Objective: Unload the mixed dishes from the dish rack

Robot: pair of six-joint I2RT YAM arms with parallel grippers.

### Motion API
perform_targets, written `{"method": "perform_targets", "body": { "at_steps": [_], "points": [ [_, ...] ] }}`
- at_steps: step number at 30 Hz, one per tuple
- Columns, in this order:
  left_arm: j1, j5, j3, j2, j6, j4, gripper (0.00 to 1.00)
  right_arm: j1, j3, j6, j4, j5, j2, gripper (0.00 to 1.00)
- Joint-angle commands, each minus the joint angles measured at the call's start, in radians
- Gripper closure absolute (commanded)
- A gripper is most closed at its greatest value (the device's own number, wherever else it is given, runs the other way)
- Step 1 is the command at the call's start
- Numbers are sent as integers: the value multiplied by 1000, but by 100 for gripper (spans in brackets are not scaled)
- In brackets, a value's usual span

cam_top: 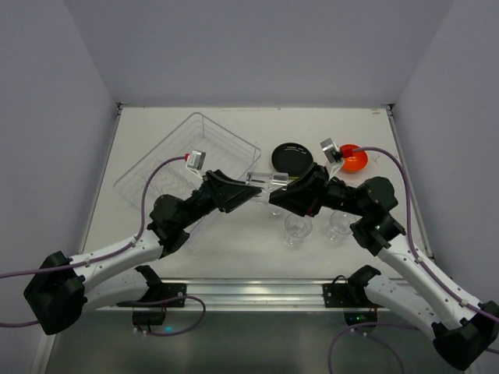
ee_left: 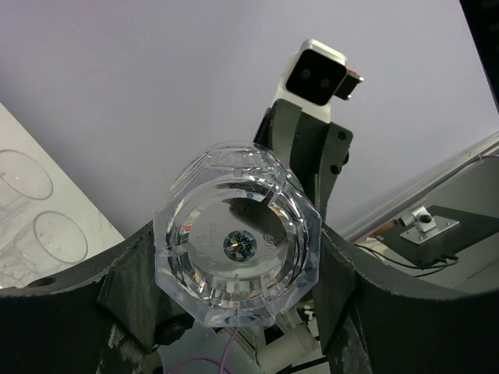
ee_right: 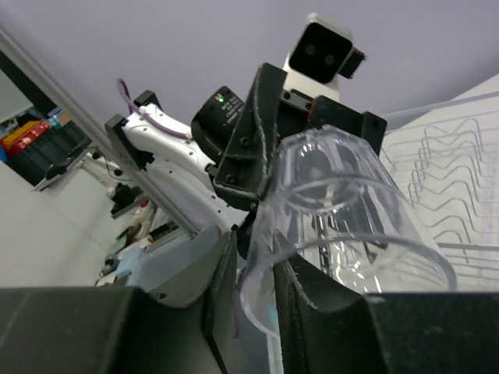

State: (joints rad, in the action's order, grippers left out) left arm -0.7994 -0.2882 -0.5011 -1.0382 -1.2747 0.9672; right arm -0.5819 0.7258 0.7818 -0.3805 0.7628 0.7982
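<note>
A clear cup (cam_top: pixel 263 185) hung in the air over the middle of the table (cam_top: pixel 234 257), just off the right side of the dish rack (cam_top: pixel 226 130), caught between both arms. The left gripper (cam_top: pixel 253 189) held it across the body near the base, jaws set fairly wide with a pad on each side. The right gripper (ee_right: pixel 256 304) had its jaws narrow, astride the rim with one finger inside the mouth and one outside. Whether they were pinching the wall yet could not be told.

The cup looked light, thin-walled and stiff, with a smooth, probably slippery surface and a taper from mouth to base. A squeeze across the body might flex it or let it slide toward the narrow end. The rim is likely the firmer place to take hold, if the wall sits deep between the pads.

Two more cups (cam_top: pixel 298 227) stood right of the middle, toward the near edge. A black plate (cam_top: pixel 292 156) and an orange-red bowl (cam_top: pixel 355 160) lay nearer the far edge.
</note>
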Motion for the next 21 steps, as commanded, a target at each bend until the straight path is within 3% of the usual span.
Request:
{"method": "perform_targets", "body": {
  "at_steps": [1, 3, 5, 6, 7, 8, 9, 10, 12, 13, 15, 16, 17, 19, 21],
  "points": [
    [-14, 24, 4, -5, -11, 71, 100, -21, 47, -42, -104, 24, 19, 73],
    [-14, 30, 4, 0, 0, 54, 100, -25, 38, -50, -132, 27, 25, 74],
    [-14, 46, -5, 16, 23, 3, 100, -29, 29, -62, -139, 29, 18, 95],
    [-14, 50, -17, 23, 53, -21, 95, -30, 27, -78, -126, 9, 10, 100],
    [-14, 61, -20, 49, 73, -48, 80, -29, 27, -93, -109, -5, 0, 100],
    [-14, 90, -25, 62, 98, -105, 43, -29, 29, -108, -56, -22, -13, 100],
    [-14, 98, -31, 78, 154, -145, 26, -30, 34, -146, -17, -45, -45, 100],
    [-14, 118, -68, 111, 193, -297, 1, -30, 46, -168, 74, -98, -60, 100],
    [-14, 251, -135, 150, 288, -535, 0, -30, 70, -231, 188, -163, -100, 100],
    [-14, 311, -208, 185, 375, -764, 0, -30, 104, -252, 250, -221, -103, 100],
    [-14, 522, -266, 222, 463, -959, 0, -36, 142, -306, 437, -273, -87, 100],
    [-12, 596, -313, 265, 483, -1139, 0, -44, 194, -331, 559, -324, -68, 100],
    [-12, 720, -338, 286, 498, -1220, 0, -55, 217, -351, 612, -356, -48, 100],
    [-12, 829, -390, 340, 523, -1435, 0, -140, 292, -421, 705, -428, 20, 100],
    [-12, 975, -471, 362, 549, -1568, 0, -240, 351, -452, 843, -604, 82, 100]
  ]
}}
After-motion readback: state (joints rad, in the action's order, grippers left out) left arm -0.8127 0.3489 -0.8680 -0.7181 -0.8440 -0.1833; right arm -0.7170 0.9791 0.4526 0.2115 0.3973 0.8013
